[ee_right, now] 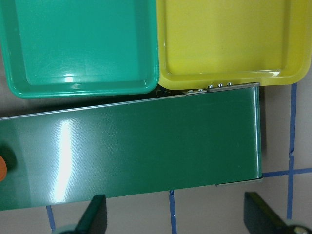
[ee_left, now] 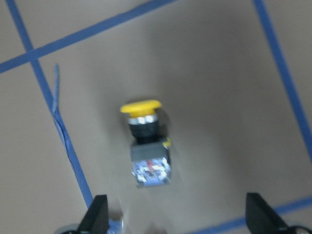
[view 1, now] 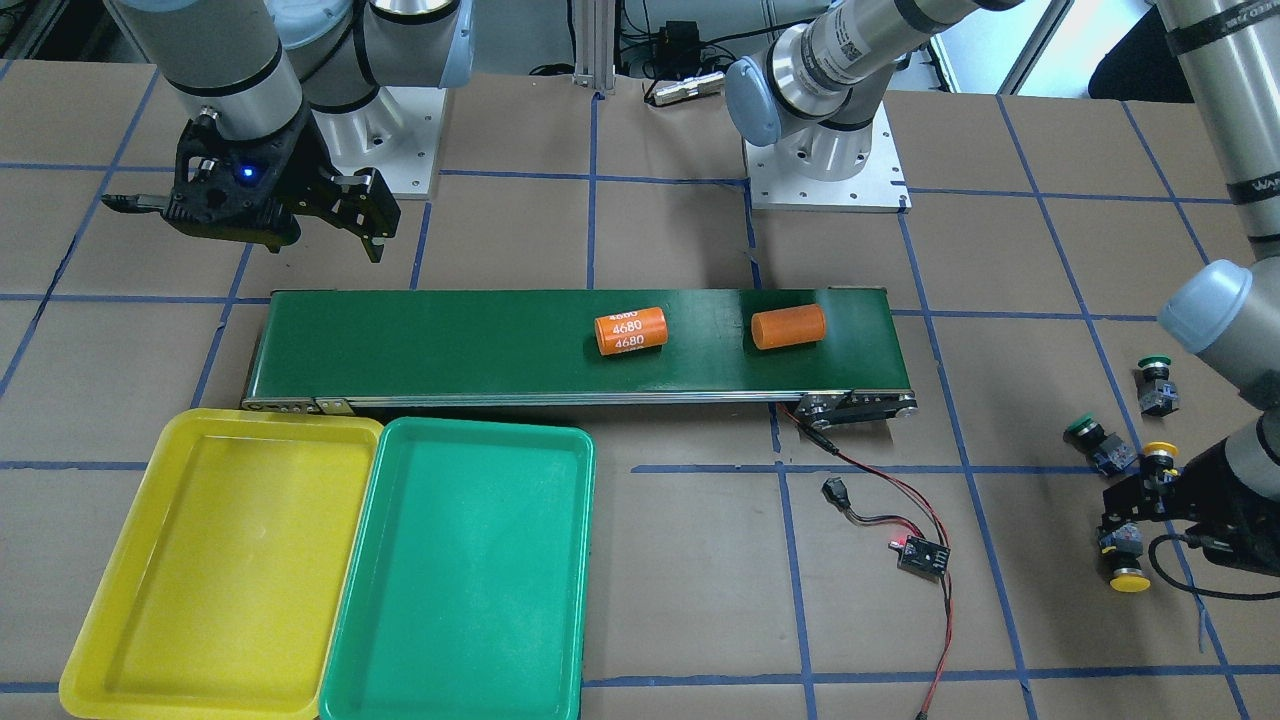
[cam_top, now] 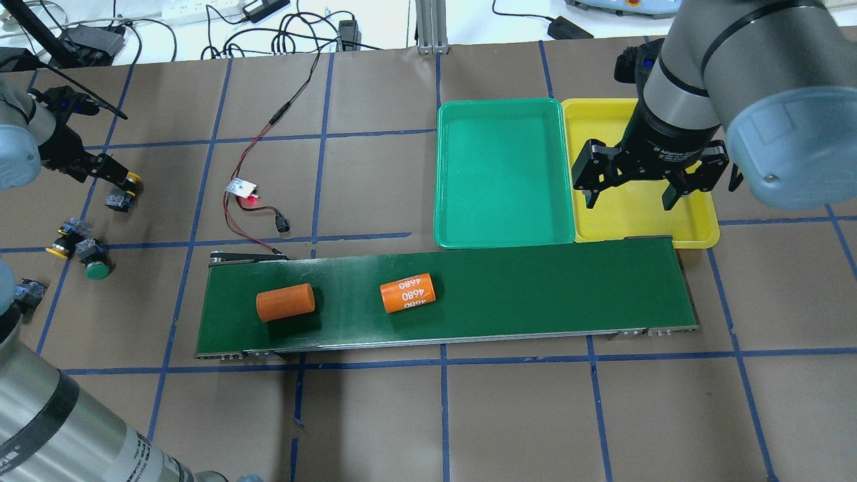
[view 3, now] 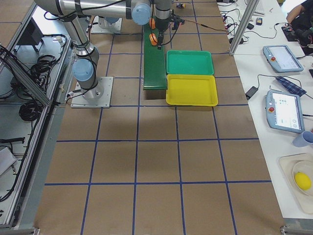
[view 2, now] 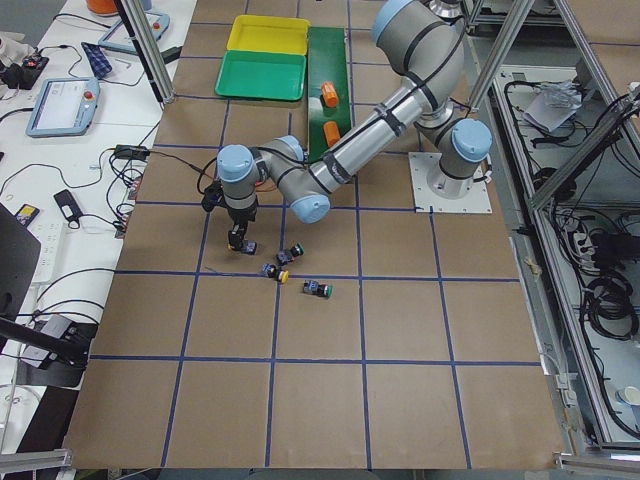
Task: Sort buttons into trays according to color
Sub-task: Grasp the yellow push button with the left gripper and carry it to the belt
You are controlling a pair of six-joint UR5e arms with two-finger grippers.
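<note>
Left gripper (ee_left: 176, 212) hangs, jaws wide, over a yellow-capped button (ee_left: 145, 144) lying on open table (cam_top: 402, 415) between blue tape lines. A fourth button (cam_top: 30, 292) is half hidden behind the arm. Right gripper (cam_top: 633, 191), jaws wide, hovers over the belt's end beside the yellow tray (cam_top: 696, 231), which sits edge to edge with the green tray (cam_top: 502, 174). One orange cylinder (cam_top: 407, 293) reads 4680.

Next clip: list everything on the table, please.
Yellow-capped push-button switches: 2, black-and-clear bodies, brown table on robot's left.
Green-capped push-button switches: 2, same cluster.
Dark-green conveyor belt: 1, table centre.
Shallow plastic trays: 2, one yellow, one green, side by side beside the belt, empty.
Orange cylinders: 2, one printed 4680, one with no print showing, on the belt.
Small circuit board with red-black wires: 1, beside the belt's end.
Left gripper: open, over one yellow-capped switch.
Right gripper: open, above the belt's tray end.
</note>
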